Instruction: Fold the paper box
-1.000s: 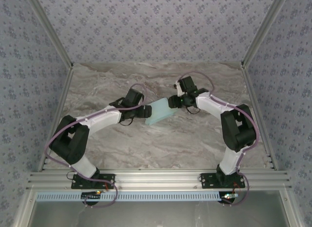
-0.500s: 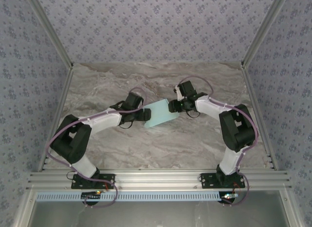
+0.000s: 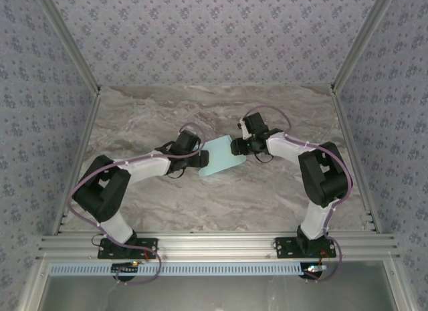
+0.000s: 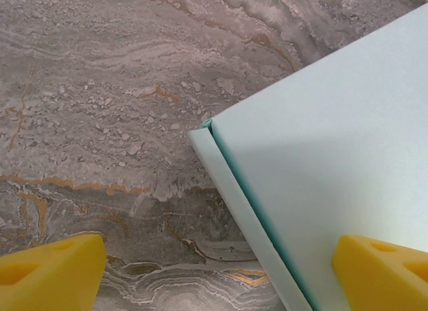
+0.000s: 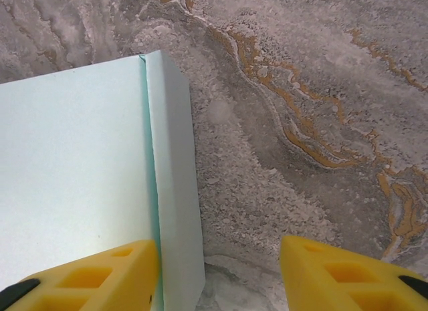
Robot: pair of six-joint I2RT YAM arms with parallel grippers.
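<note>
We find the paper box (image 3: 221, 157) mid-table between the arms, apparently formed: flat top, side walls folded down. Left gripper (image 4: 214, 281) and right gripper (image 5: 221, 274) stand open, straddling its opposite edges, gripping nothing. We cannot confirm the end flaps are closed.

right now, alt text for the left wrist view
A pale blue paper box corner fills the right side, lying on a grey marbled table. The left gripper is open, one yellow finger over the box, the other over bare table.
</note>
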